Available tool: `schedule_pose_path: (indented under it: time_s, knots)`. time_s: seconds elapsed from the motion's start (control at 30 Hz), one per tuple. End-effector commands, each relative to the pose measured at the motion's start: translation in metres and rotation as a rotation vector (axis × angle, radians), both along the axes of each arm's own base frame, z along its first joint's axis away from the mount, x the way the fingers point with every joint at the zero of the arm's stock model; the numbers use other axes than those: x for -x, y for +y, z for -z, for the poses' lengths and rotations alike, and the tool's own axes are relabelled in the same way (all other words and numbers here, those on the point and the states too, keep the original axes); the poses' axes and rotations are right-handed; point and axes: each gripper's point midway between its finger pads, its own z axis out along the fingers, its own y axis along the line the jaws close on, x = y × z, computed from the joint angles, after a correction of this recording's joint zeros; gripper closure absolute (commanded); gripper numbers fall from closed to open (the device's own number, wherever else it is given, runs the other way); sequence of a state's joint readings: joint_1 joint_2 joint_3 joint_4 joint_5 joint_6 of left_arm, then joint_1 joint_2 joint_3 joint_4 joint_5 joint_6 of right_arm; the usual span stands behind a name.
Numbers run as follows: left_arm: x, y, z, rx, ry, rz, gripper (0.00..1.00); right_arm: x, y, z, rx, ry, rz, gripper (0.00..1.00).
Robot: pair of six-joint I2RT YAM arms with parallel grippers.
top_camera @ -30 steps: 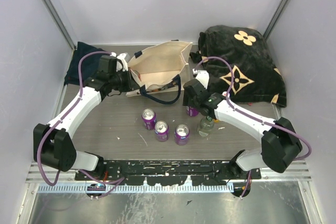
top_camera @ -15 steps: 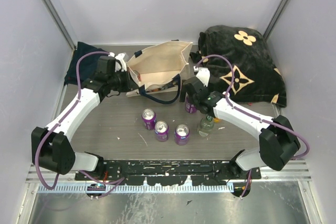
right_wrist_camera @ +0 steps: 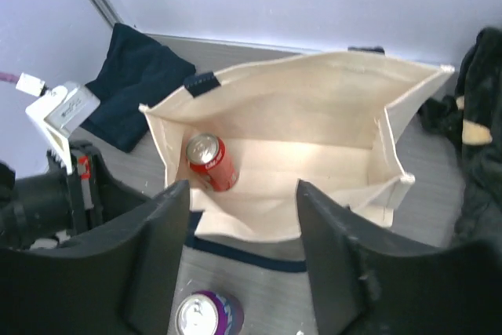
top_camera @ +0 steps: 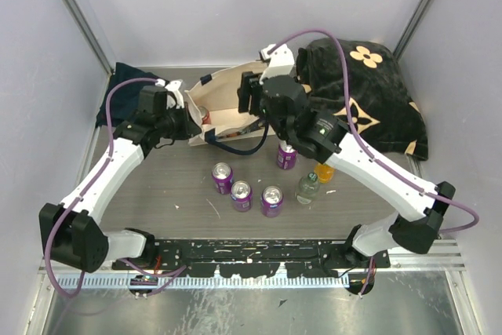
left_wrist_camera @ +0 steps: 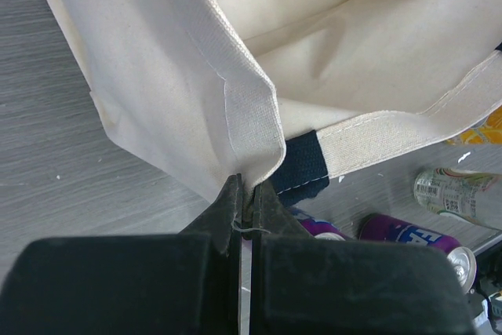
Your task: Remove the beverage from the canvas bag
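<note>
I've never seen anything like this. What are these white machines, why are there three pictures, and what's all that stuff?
They are two robot arms bolted to a table. One picture looks down from above, and the other two come from a camera on each wrist. The left gripper is shut, pinching the rim of the canvas bag. The right gripper hangs open above the bag, and a red can lies inside. Four purple cans and a clear bottle stand on the table. A black flowered bag lies behind.
</note>
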State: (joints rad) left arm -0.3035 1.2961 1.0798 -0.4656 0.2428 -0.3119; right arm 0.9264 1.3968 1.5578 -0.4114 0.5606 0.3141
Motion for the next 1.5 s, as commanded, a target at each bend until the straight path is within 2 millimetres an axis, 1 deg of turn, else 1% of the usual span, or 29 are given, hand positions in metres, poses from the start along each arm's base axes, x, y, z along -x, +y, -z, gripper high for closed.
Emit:
schedule_pose_path:
  time_s: [0.0,0.1,0.17,0.27,0.37,0.4,0.47,0.5,0.53,0.57,0.7,0.8,0.83,1.03,1.13,1.27,1.47]
  knots:
    - [0.02,0.01,0.001,-0.028,0.03,-0.008,1.0,-0.02,0.027,0.014,0.103,0.007,-0.053,0.43]
    - [0.023,0.014,-0.001,-0.04,0.027,-0.019,1.0,-0.03,0.047,0.031,0.123,0.046,-0.096,0.45]
    - [0.024,0.016,-0.001,-0.05,0.022,-0.022,1.0,-0.04,0.06,0.048,0.126,0.096,-0.133,0.45]
    - [0.025,0.019,0.0,-0.069,0.025,-0.023,1.0,-0.053,0.074,0.071,0.108,0.167,-0.194,0.45]
    - [0.026,0.02,0.003,-0.075,0.035,-0.022,1.0,-0.064,0.088,0.09,0.092,0.231,-0.263,0.43]
    - [0.027,0.02,0.004,-0.075,0.039,-0.023,1.0,-0.067,0.091,0.094,0.093,0.244,-0.278,0.41]
    - [0.028,0.02,0.007,-0.073,0.047,-0.024,1.0,-0.073,0.101,0.105,0.103,0.269,-0.311,0.34]
    - [0.029,0.02,0.009,-0.072,0.051,-0.025,1.0,-0.075,0.106,0.105,0.101,0.271,-0.331,0.29]
    - [0.029,0.02,0.01,-0.07,0.056,-0.026,1.0,-0.077,0.112,0.109,0.103,0.276,-0.349,0.21]
    - [0.03,0.02,0.011,-0.07,0.059,-0.027,1.0,-0.078,0.117,0.112,0.106,0.28,-0.366,0.17]
    - [0.033,0.021,0.017,-0.074,0.073,-0.033,1.0,-0.083,0.136,0.128,0.113,0.3,-0.425,0.06]
    - [0.034,0.022,0.02,-0.078,0.083,-0.036,1.0,-0.088,0.145,0.145,0.126,0.325,-0.447,0.01]
    - [0.033,0.023,0.021,-0.08,0.085,-0.038,1.0,-0.088,0.148,0.155,0.134,0.341,-0.454,0.0]
    - [0.028,0.021,0.019,-0.08,0.083,-0.041,1.0,-0.091,0.151,0.185,0.172,0.385,-0.462,0.0]
    - [0.025,0.02,0.019,-0.08,0.082,-0.041,1.0,-0.09,0.153,0.194,0.183,0.395,-0.477,0.0]
    - [0.023,0.018,0.02,-0.075,0.088,-0.038,1.0,-0.089,0.159,0.201,0.198,0.391,-0.493,0.0]
    - [0.021,0.018,0.019,-0.072,0.078,-0.041,1.0,-0.084,0.171,0.213,0.247,0.372,-0.54,0.0]
